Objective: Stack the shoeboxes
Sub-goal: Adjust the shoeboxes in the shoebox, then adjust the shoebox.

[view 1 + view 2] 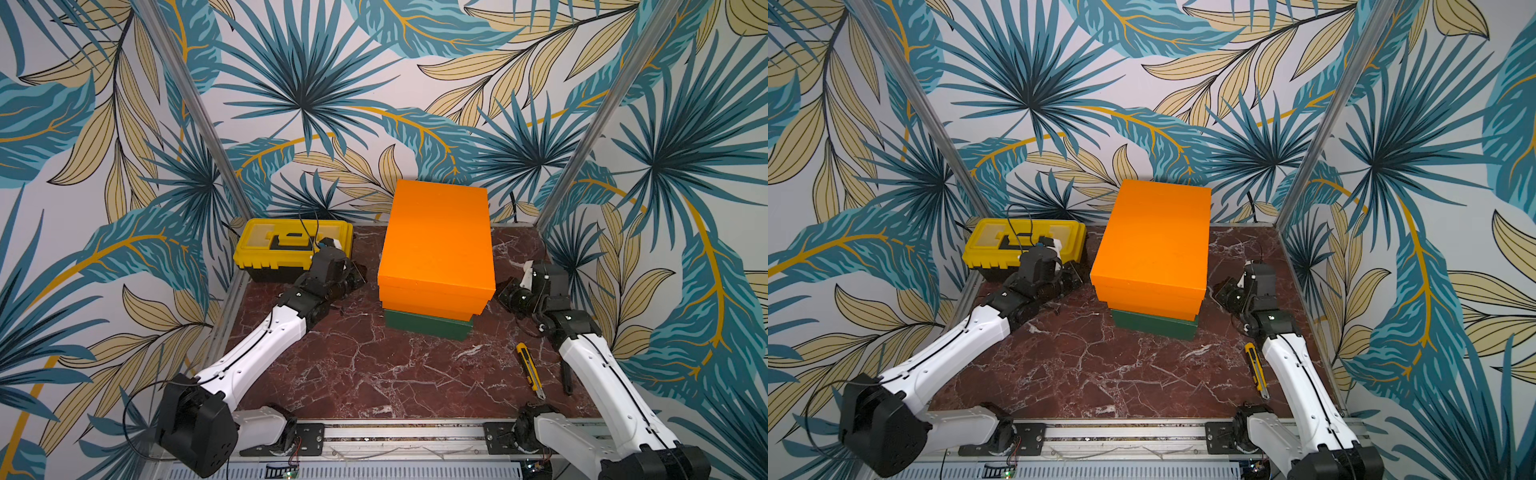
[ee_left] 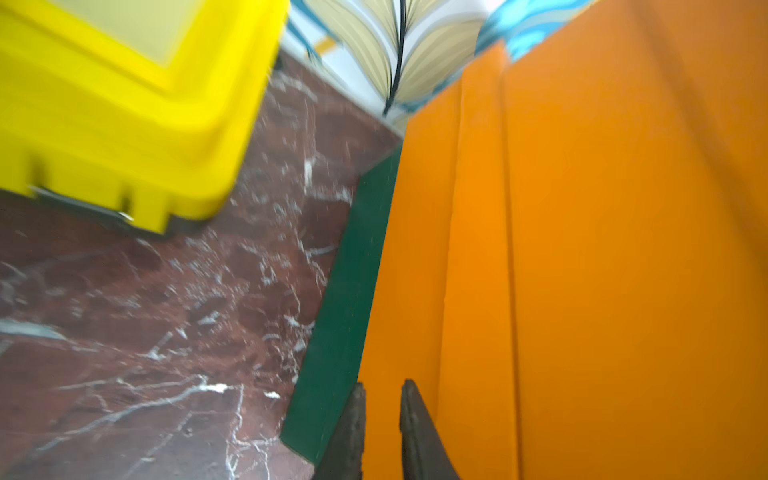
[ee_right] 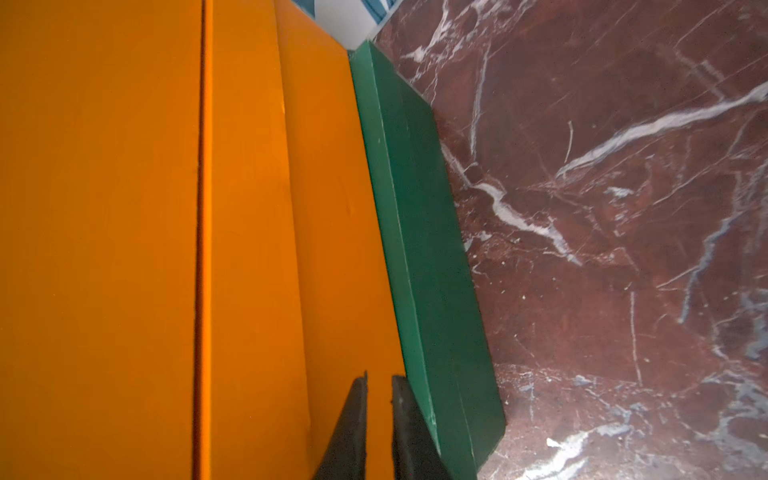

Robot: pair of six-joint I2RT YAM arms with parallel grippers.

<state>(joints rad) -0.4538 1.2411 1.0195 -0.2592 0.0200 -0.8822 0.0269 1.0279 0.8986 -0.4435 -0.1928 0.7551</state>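
Observation:
The shoeboxes stand in one stack in both top views: a dark green one (image 1: pixel 428 327) (image 1: pixel 1154 327) at the bottom, an orange one (image 1: pixel 432 306) on it, and a second orange one (image 1: pixel 436 237) (image 1: pixel 1154 237) on top. My left gripper (image 1: pixel 359 276) (image 2: pixel 382 386) is beside the stack's left side, level with the lower orange box (image 2: pixel 411 249). Its jaws are shut to a narrow slit with nothing in it. My right gripper (image 1: pixel 505 289) (image 3: pixel 379 378) is shut the same way at the stack's right side, next to the lower orange box.
A yellow-and-black toolbox (image 1: pixel 291 245) (image 2: pixel 124 104) stands at the back left, just behind my left wrist. A yellow utility knife (image 1: pixel 530 370) and a black tool (image 1: pixel 567 380) lie front right by my right arm. Patterned walls close the marble table (image 1: pixel 374 374) on three sides.

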